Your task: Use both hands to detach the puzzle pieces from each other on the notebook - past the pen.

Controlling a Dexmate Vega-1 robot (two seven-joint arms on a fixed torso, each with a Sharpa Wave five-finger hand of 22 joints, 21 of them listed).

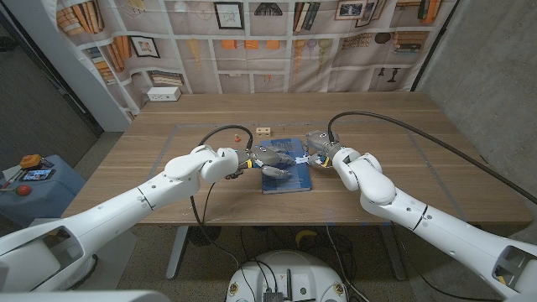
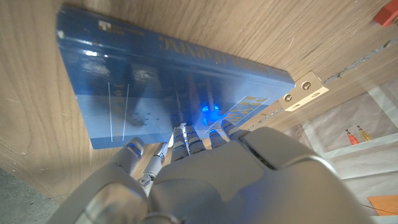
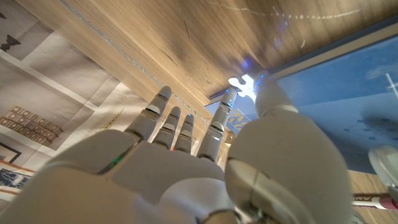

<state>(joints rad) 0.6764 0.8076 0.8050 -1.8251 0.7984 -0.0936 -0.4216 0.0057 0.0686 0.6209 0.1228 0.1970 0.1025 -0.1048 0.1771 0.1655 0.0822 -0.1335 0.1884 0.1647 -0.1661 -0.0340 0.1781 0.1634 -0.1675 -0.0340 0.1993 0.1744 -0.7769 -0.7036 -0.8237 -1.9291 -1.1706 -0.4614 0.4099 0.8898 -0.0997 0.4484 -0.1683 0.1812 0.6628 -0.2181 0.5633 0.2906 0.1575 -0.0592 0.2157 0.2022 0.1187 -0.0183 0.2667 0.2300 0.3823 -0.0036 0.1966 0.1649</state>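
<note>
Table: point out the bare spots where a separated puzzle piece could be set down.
Bare wood lies right of the right hand and along the near edge in front of the notebook. It is crowded over the notebook, where the left hand also works, and by the wooden block.

It looked like a robot lab or test room rather than a home. A printed backdrop (image 1: 277, 38) of bookshelves and framed pictures hung behind the wooden table (image 1: 168, 138), faking a study, while bare grey walls (image 1: 495, 59) showed at either side. Thick black cables (image 1: 436, 143) trailed over the tabletop, and a small blue stand (image 1: 38, 180) with gadgets stood to the left.
</note>
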